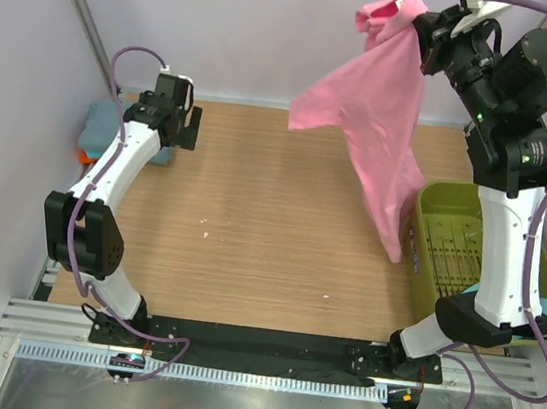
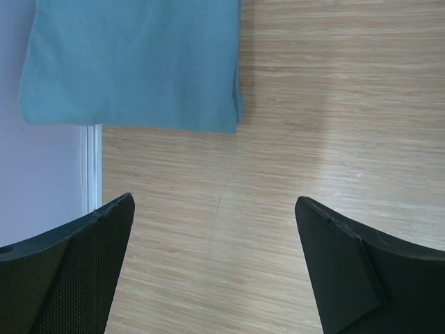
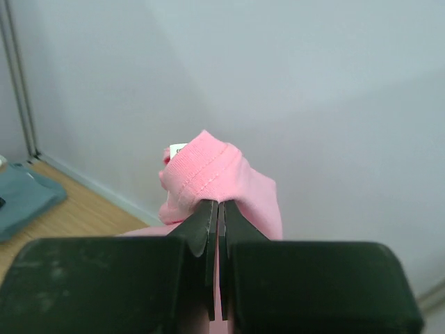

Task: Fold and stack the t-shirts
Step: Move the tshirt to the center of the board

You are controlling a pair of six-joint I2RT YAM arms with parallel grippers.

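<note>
My right gripper (image 1: pixel 425 25) is shut on the collar of the bright pink t-shirt (image 1: pixel 381 118) and holds it high at the back right. The shirt hangs down freely, its lower end near the basket. In the right wrist view the pink collar (image 3: pixel 208 174) is pinched between my shut gripper (image 3: pixel 220 206). My left gripper (image 1: pixel 172 129) is open and empty, low over the table at the back left. A folded teal t-shirt (image 2: pixel 135 62) lies just ahead of it; in the top view it (image 1: pixel 102 127) shows at the table's left edge, with a bit of orange cloth (image 1: pixel 85 156) under it.
An olive-green plastic basket (image 1: pixel 435 201) stands at the right of the wooden table (image 1: pixel 260 233), with teal cloth (image 1: pixel 469 289) showing inside behind the right arm. White walls close in the back and both sides.
</note>
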